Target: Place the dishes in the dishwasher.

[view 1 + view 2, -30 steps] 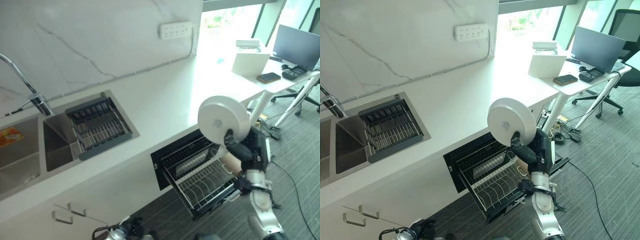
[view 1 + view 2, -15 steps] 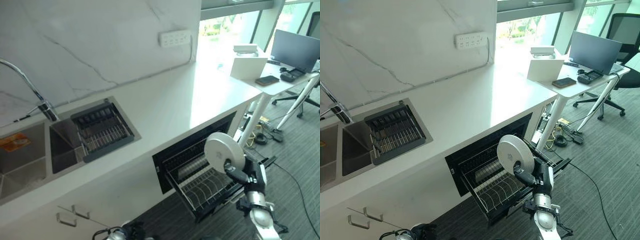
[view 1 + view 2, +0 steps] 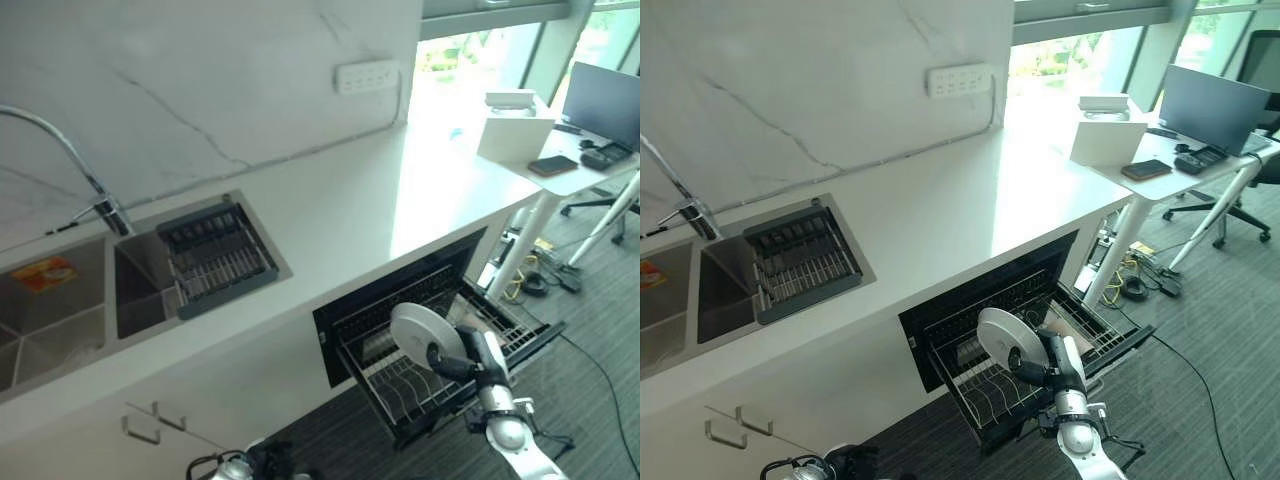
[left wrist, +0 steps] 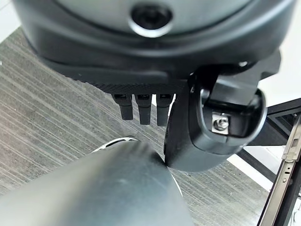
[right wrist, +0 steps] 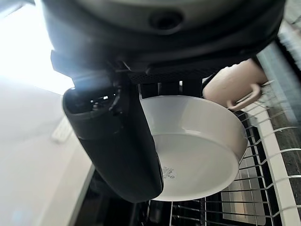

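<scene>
The right hand (image 3: 468, 358) held a white plate (image 3: 424, 332) on edge above the pulled-out dishwasher rack (image 3: 410, 385), its thumb and fingers (image 5: 117, 141) pinching the plate's rim so that the plate's underside faced the head camera. In the right wrist view the plate (image 5: 197, 146) showed as a shallow white dish (seen from its underside) with the rack's wire tines (image 5: 263, 160) just beyond it and a beige mug (image 5: 233, 87) lying in the rack behind it. The plate was over the front part of the rack, close to the tines; whether it touched them could not be told. The dishwasher opening (image 3: 980, 300) sat under the white table (image 3: 330, 220), whose top also carried a sink (image 3: 60, 310) with a dark drying rack (image 3: 215, 255) set in its right basin and a curved tap (image 3: 70, 160) behind. The left hand (image 4: 143, 106) hung low over the grey carpet (image 4: 51, 117), its fingers (image 4: 143, 108) relaxed and straight, holding nothing.
</scene>
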Motion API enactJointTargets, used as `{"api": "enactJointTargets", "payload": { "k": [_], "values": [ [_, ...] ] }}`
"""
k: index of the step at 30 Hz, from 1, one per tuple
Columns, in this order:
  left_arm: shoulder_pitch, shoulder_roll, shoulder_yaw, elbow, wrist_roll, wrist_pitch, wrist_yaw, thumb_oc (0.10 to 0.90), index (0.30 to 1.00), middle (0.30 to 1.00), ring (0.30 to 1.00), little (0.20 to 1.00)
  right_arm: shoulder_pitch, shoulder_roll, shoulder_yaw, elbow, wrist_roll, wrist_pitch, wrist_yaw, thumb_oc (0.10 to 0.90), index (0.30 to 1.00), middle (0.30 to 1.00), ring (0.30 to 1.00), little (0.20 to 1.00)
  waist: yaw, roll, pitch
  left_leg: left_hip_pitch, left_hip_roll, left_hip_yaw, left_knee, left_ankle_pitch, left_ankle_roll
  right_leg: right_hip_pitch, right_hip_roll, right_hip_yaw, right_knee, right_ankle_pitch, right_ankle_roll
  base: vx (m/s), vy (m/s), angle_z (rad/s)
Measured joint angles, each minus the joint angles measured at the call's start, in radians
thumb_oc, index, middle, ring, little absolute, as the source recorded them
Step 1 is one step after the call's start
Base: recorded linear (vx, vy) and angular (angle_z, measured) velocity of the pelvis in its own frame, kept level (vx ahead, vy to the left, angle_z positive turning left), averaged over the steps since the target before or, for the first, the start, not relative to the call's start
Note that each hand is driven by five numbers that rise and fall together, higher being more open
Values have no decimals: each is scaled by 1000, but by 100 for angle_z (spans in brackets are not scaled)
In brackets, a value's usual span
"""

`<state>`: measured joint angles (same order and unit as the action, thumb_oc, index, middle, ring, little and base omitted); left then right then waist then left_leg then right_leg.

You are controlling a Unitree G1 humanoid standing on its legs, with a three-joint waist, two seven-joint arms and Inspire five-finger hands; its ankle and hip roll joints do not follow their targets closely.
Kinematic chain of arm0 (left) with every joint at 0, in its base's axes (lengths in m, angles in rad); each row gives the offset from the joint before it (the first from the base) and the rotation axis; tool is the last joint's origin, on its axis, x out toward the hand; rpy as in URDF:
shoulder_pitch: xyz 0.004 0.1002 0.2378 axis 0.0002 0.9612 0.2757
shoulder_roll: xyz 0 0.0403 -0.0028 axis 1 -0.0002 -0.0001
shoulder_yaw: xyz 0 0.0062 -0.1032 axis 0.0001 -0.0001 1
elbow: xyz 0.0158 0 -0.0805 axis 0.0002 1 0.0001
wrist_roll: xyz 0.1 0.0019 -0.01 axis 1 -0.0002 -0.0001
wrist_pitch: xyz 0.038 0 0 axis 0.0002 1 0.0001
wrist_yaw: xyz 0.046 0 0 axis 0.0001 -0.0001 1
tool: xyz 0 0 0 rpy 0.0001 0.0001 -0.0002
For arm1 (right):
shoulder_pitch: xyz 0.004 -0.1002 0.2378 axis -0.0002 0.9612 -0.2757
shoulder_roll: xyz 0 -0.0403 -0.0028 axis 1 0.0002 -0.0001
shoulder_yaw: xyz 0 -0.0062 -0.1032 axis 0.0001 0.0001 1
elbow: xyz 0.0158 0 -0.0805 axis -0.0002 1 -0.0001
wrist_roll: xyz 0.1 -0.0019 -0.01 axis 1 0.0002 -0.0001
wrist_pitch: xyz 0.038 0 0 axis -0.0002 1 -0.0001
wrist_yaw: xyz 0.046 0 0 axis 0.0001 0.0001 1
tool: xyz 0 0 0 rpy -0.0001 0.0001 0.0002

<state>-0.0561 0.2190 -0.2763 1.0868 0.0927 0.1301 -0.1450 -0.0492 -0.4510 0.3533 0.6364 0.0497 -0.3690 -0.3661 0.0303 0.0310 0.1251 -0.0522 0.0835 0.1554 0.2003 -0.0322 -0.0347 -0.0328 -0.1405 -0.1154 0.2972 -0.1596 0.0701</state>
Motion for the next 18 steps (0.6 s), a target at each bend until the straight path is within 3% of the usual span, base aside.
{"api": "enactJointTargets", "payload": {
  "k": [2, 5, 6, 8, 12, 18],
  "values": [
    [0, 0, -1, -2, 0, -5, 0, 800, 900, 900, 900, 900, -30, -6, 0, 7, -10, 21, -2, 400, 300, 300, 300, 300, 14, 0, 0, -1, -4, -12, 0, 0, 0, 7, -5, -8, -1, -4, 2, 72, 7, 17],
    [-6, 5, -20, -21, 12, -5, -10, 800, 900, 900, 900, 900, -99, -51, 14, 54, -91, 124, 60, 400, 300, 300, 300, 300, 33, 1, 1, -16, -16, -34, 0, 0, 2, 9, -15, -36, 0, -7, 10, 50, -12, 25],
    [-18, 14, -33, -26, 12, -5, -20, 800, 900, 900, 900, 900, -129, -102, 62, 70, -125, 174, 98, 400, 300, 300, 300, 300, 48, 0, 9, -22, -19, -41, 1, 2, 3, 7, -17, -41, 0, -7, 11, 9, -17, 21],
    [-30, 28, -45, -40, 34, -5, -26, 800, 900, 900, 900, 900, -157, -109, 64, 88, -124, 219, 106, 400, 300, 300, 300, 300, 56, -2, 28, -30, -20, -54, 4, 2, 2, 7, -16, -51, 0, -9, 11, 4, 11, 17],
    [-48, 39, -64, -60, 40, -5, -37, 800, 900, 900, 900, 900, -221, -108, 63, 142, -125, 268, 93, 400, 300, 300, 300, 300, 56, 5, 65, -38, -31, -67, 3, 6, 3, 8, -23, -60, 2, -11, 13, 2, 46, 12],
    [-68, 41, -73, -71, 40, -5, -40, 800, 900, 900, 900, 900, -239, -107, 57, 186, -124, 320, -6, 400, 300, 300, 300, 300, 56, 17, 104, -47, -54, -83, 7, 8, 14, 17, -35, -73, 3, -14, 19, 0, 39, 12]
  ]
}}
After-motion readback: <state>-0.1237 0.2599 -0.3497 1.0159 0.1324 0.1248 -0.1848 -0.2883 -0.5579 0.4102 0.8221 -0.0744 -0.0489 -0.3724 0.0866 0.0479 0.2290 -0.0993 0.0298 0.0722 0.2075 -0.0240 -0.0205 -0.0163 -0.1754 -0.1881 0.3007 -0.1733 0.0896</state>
